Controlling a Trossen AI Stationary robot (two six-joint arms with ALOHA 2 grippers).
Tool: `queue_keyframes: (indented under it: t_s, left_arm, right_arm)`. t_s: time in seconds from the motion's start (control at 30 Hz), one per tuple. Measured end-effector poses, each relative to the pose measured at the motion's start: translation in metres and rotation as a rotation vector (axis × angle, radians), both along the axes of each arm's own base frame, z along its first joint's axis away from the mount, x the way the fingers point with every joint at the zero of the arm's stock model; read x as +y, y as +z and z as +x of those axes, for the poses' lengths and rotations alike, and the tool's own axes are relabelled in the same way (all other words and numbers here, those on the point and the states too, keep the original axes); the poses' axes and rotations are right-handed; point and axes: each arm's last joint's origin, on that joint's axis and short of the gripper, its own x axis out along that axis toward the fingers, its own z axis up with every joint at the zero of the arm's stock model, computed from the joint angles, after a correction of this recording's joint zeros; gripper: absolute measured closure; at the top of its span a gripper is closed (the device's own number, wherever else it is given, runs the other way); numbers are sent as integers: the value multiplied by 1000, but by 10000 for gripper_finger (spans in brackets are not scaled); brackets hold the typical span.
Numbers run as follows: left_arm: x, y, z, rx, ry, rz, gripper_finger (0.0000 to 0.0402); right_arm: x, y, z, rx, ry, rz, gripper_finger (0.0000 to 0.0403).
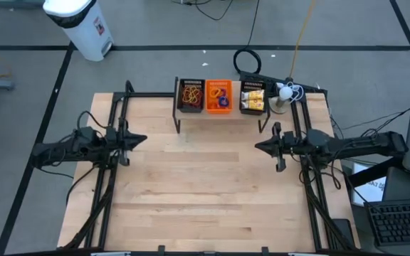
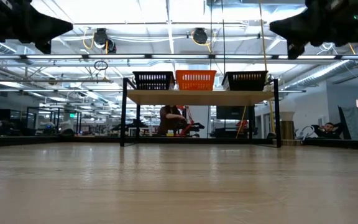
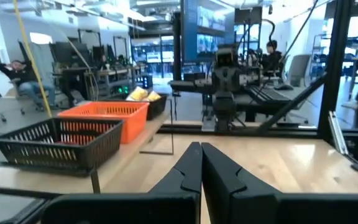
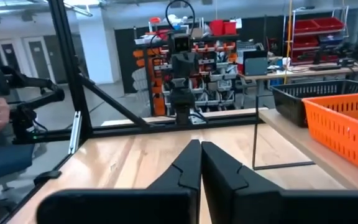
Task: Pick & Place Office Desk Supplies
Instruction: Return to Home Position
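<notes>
The supplies lie in three bins on a raised shelf at the table's far edge. A black mesh bin [image 1: 190,95] holds red and tan rubber bands. An orange bin [image 1: 218,96] holds small coloured rings. Another black mesh bin [image 1: 253,97] holds yellow-and-white packets. My left gripper [image 1: 142,139] hovers shut over the table's left side, pointing level toward the right. My right gripper [image 1: 258,146] hovers shut over the right side, pointing toward the left. Both hold nothing; their fingertips [image 3: 201,147] [image 4: 200,144] meet in the wrist views.
The shelf [image 2: 197,96] stands on thin black legs above the table's far edge. A white round object [image 1: 285,92] with cables sits at the far right corner. Bare wood [image 1: 205,185] spreads between the two grippers and toward the near edge.
</notes>
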Motion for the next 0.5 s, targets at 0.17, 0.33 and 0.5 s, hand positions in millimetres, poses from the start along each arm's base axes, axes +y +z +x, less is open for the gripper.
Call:
queue_keyframes:
  t_s: [0.17, 0.33, 0.5]
  left_arm:
    - [1, -20, 8, 47, 14, 35, 400]
    - [1, -51, 17, 81, 19, 38, 400]
    - [0, -53, 18, 60, -10, 46, 400]
  right_arm:
    - [-1, -20, -11, -27, -11, -9, 402]
    - [-4, -38, -14, 6, -31, 6, 402]
    - [-5, -38, -16, -97, -40, 14, 402]
